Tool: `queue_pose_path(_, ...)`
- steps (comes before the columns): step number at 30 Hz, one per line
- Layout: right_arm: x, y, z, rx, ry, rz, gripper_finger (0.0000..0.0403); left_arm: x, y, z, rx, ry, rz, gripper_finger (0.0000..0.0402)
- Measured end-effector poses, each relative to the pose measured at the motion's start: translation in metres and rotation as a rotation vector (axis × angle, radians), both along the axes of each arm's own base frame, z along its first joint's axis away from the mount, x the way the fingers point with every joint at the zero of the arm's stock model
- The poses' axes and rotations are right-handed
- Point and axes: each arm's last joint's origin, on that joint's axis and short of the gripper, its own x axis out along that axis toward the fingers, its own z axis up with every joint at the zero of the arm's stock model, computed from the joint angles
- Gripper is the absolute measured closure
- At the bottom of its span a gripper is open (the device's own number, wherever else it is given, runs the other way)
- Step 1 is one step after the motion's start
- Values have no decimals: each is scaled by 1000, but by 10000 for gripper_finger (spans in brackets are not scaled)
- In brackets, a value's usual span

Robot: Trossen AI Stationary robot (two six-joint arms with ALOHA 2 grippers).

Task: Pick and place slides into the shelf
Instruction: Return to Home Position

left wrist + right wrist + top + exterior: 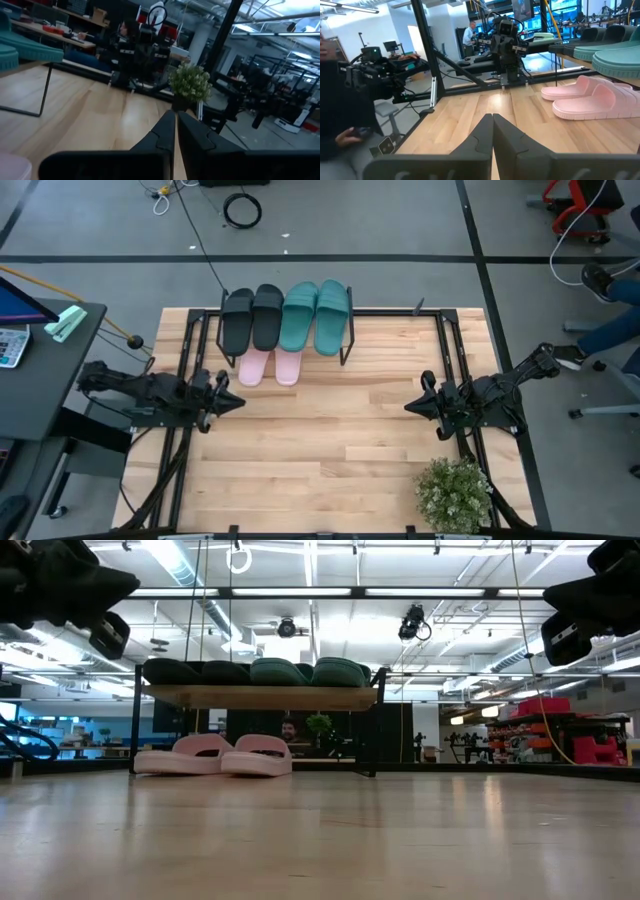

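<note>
the slides are all in the upper middle of the high view: black slides and teal slides on top of the shelf, pink slides under it. the left claw at mid left and the right claw at mid right are each pressed together and empty. homing well likely means lifting straight back, clear of the shelf legs and the plant.
</note>
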Motion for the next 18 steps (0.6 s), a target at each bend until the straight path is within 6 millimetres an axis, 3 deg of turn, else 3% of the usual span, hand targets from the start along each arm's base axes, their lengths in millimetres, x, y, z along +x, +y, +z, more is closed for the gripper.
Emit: queue_pose_path(18, 0, 0, 0, 0, 0, 0, 389, -3, 1, 2, -9, -31, 1, 375)
